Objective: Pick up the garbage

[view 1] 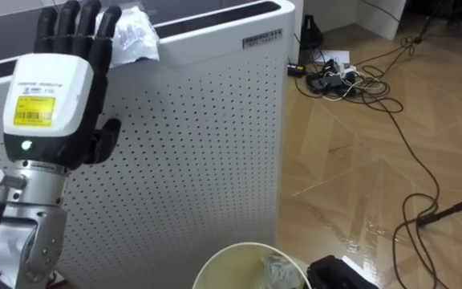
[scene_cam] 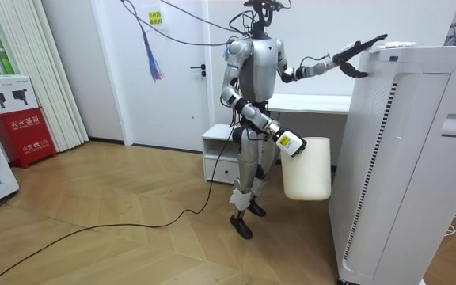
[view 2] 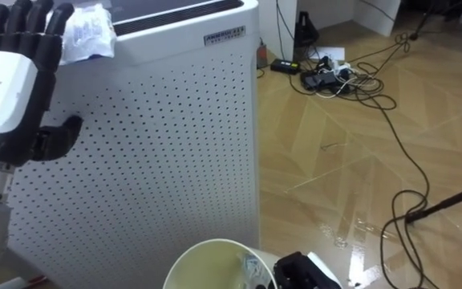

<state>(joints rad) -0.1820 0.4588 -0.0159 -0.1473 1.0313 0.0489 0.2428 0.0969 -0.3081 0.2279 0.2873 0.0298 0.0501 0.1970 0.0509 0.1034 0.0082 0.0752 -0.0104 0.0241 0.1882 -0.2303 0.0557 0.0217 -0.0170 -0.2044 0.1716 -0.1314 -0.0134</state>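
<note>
A crumpled white piece of garbage (view 1: 135, 36) lies on top of a tall white perforated appliance (view 1: 191, 144). My left hand (view 1: 50, 88) is raised beside it with its fingers straight, the fingertips right at the garbage's left edge. At the bottom, my right hand (view 1: 339, 275) holds the rim of a cream bin (view 1: 231, 253) with some crumpled waste (view 1: 275, 269) inside. In the room view I stand beside the appliance (scene_cam: 402, 158), left hand (scene_cam: 360, 46) stretched to its top, right hand (scene_cam: 290, 142) carrying the bin (scene_cam: 305, 168) at hip height.
A power strip and tangled black cables (view 1: 331, 76) lie on the wooden floor to the right, and one cable (view 1: 419, 209) loops nearer. In the room view a low white cabinet (scene_cam: 220, 154) stands behind me and a red box (scene_cam: 20, 127) at the left.
</note>
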